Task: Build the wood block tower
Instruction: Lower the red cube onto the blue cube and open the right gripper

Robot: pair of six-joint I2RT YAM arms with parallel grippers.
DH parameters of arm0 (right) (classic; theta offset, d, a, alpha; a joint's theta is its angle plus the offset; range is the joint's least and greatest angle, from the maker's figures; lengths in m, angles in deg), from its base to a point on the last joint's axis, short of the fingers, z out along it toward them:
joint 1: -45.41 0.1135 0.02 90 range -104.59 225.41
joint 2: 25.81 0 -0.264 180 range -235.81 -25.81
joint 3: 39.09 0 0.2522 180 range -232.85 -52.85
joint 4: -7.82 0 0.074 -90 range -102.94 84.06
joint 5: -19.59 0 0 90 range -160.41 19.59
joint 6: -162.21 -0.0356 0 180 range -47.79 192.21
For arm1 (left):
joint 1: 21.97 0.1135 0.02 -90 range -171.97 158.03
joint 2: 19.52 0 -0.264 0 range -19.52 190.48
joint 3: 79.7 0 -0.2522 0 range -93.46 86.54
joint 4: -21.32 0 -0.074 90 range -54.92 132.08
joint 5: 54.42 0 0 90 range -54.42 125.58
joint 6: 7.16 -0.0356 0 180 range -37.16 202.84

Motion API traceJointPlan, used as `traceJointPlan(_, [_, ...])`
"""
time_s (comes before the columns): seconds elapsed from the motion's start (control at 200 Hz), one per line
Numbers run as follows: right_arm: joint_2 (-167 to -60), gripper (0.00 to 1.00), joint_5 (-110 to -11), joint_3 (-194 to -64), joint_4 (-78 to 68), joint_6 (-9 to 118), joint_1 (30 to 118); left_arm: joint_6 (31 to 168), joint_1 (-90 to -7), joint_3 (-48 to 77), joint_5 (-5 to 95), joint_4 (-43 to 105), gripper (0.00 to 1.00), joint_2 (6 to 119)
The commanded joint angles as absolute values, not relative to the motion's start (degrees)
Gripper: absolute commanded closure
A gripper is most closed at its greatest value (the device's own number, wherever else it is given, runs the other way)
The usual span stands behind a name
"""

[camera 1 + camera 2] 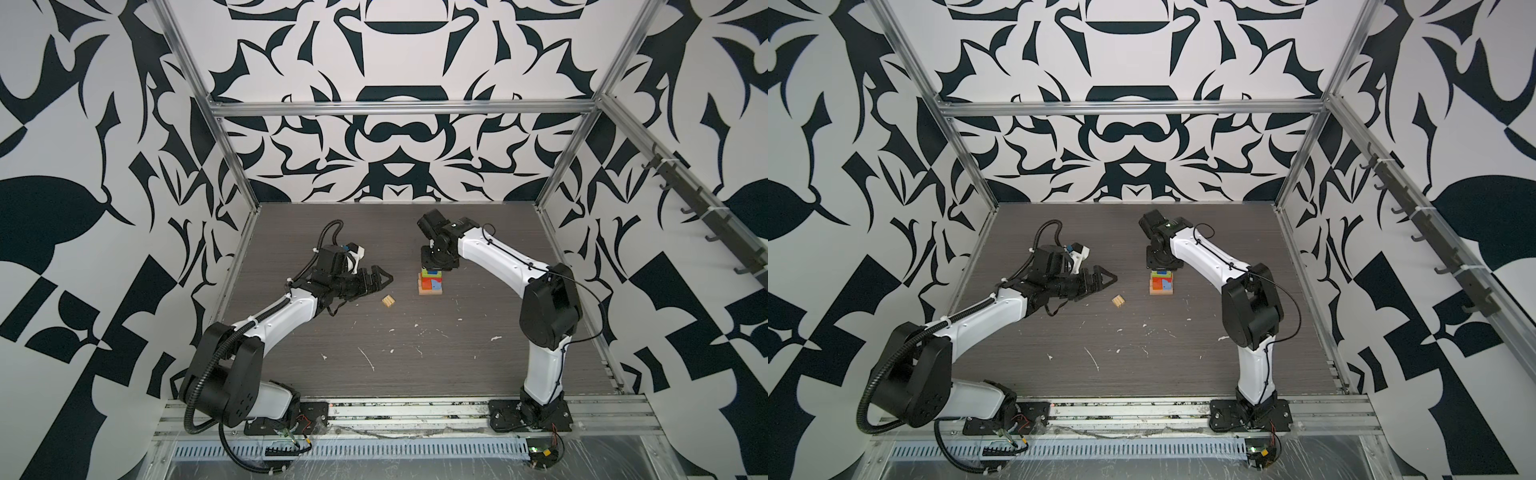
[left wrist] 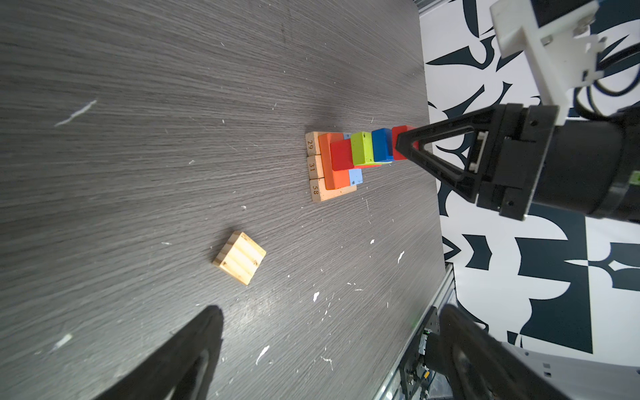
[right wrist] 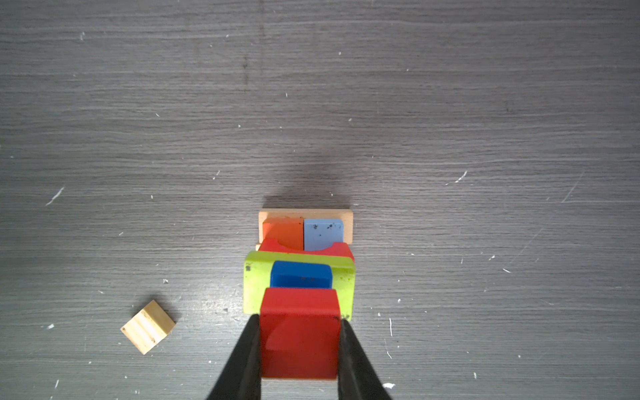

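The wood block tower (image 1: 430,284) (image 1: 1162,285) stands mid-table: three tan base blocks, then orange and light blue, a red arch, lime green and dark blue (image 3: 300,275). My right gripper (image 3: 299,320) (image 1: 432,266) points straight down over it, shut on a red cube (image 3: 299,332) (image 2: 400,138) that lies against the dark blue block's top. A loose tan block (image 1: 388,301) (image 2: 239,258) (image 3: 148,327) lies flat on the table left of the tower. My left gripper (image 1: 388,279) (image 2: 330,311) hovers open and empty just behind the tan block, its jaws wide apart.
The dark wood-grain table (image 1: 415,353) carries white scuffs. Metal frame posts (image 1: 232,158) stand at the back corners. A metal rail (image 1: 415,409) with both arm bases runs along the front edge. Patterned walls close in on three sides.
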State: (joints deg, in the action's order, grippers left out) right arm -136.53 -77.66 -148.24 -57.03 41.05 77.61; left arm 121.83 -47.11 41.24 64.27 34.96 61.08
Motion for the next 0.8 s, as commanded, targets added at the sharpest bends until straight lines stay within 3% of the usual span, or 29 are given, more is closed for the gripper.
traceJointPlan(0.0, [-136.3,0.76,-77.7,-148.3,-56.6,40.5,77.5,121.2,-47.3,40.3,64.0,36.0,0.00,59.3])
traceJointPlan(0.795, [-136.6,0.69,-77.5,-147.1,-55.3,40.6,77.4,120.4,-47.3,40.2,63.5,37.1,0.01,58.9])
